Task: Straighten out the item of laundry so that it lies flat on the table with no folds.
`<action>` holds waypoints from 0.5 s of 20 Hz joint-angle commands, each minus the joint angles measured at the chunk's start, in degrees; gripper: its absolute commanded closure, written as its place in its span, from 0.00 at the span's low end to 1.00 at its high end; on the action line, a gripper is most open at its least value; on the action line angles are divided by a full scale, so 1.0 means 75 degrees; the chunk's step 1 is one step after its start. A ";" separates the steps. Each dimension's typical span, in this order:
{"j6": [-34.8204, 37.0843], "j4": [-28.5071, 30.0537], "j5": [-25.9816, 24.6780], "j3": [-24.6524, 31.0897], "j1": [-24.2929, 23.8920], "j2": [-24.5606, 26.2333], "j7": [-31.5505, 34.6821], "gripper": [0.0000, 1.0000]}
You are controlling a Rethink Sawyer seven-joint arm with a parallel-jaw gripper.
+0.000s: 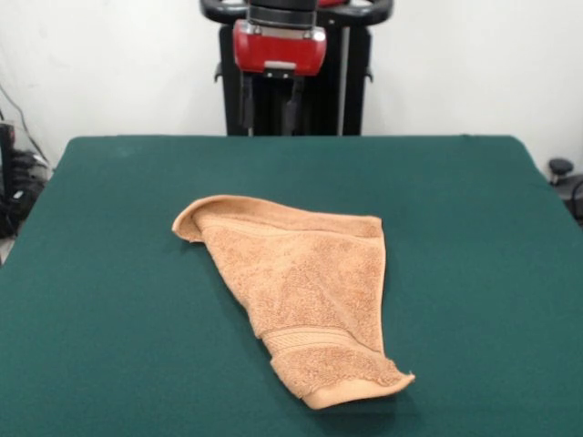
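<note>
Gripper hangs high at the far edge of the table, well above the cloth top and well apart from the towel. Its two dark fingers point down with a clear gap between them; nothing is held.

Step in hand, as judged: approach, before any grasp. The towel is untouched by the arm and not yet flat.

Towel lies about mid-table, slightly toward the near side. Outline is roughly triangular: wide at the far end, tapering to the hemmed end with the woven band nearest the camera. The far-left corner is curled over on itself and the long left edge looks doubled under.

Next move likely calls for descending onto a folded corner, pinching one layer only, and drawing it outward.

Nothing else on the table; no obstruction seen. Risk: catching both layers and dragging the whole towel.
</note>
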 commanded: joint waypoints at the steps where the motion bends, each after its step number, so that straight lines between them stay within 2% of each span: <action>1: -0.0720 0.0318 -0.0765 0.1256 -0.0563 0.0421 0.0477 0.00; 10: -0.0614 0.0322 -0.1080 0.1458 -0.0905 0.0343 0.0603 0.00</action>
